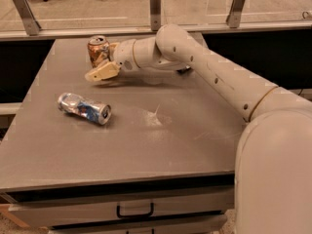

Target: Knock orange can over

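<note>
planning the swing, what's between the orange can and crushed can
Camera view: the pincer, beside the orange can, then bare table up to the crushed can.
</note>
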